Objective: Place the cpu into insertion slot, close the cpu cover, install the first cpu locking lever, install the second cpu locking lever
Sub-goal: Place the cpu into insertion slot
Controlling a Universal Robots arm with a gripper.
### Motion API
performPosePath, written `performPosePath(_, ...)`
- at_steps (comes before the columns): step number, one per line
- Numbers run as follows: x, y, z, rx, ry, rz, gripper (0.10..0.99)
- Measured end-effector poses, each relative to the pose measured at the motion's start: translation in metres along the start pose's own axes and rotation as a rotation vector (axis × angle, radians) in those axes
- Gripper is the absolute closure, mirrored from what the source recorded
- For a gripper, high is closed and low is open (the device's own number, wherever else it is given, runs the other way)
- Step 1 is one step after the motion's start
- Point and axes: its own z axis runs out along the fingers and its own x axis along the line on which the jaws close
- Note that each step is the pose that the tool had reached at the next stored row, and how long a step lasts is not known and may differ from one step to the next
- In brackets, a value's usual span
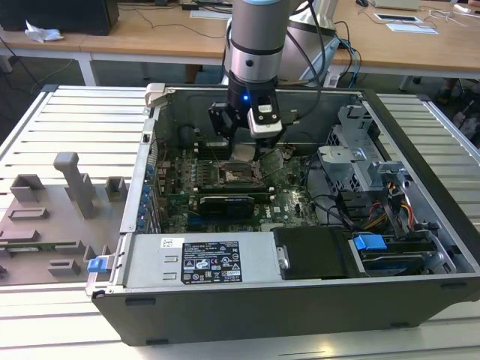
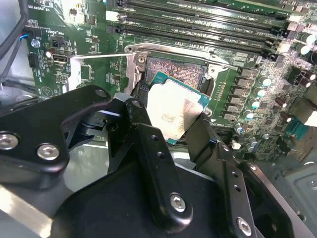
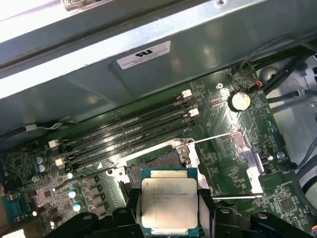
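Silver-grey top upward, held level: the cpu (image 3: 169, 206), pinched by two opposite edges between the black fingers (image 2: 148, 144) of the hand (image 1: 244, 146), set wide on the chip and nothing else. Edge grip likely chosen to keep the underside untouched and the chip flat for seating.

Directly under and just ahead of the fingertips, the insertion slot (image 3: 156, 162), dark, bare, not yet filled. Chip overlapping its nearer rim in both wrist views, apparently hovering above rather than resting, though contact hard to rule out.

Off to one flank of the hand, the cpu cover (image 3: 250, 158), swung open and tilted up above the green motherboard (image 3: 218, 114), with two thin locking levers (image 3: 213, 137) thrown wide alongside it. Left open, by the look of it, to leave the socket clear from above.

Farther beyond the fingertips, a row of long black memory slots (image 3: 129, 131), near the slot but clear of the fingers. Close by one finger, a silvery hinge bracket (image 2: 134, 74) at the slot's corner, the tightest spot around the hand.

Behind and around the arm, the walls of the open computer case (image 1: 300, 307). Toward the exterior view's right, a tangle of cables (image 1: 337, 206), well apart from the hand. Outside the case, grey fixture blocks (image 1: 71, 176) on the slatted tabletop (image 1: 75, 112), far from the work.
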Motion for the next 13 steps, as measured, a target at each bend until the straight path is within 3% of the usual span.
performPosePath(13,0.0,0.0,0.0,-0.002,-0.0057,0.113,0.545)
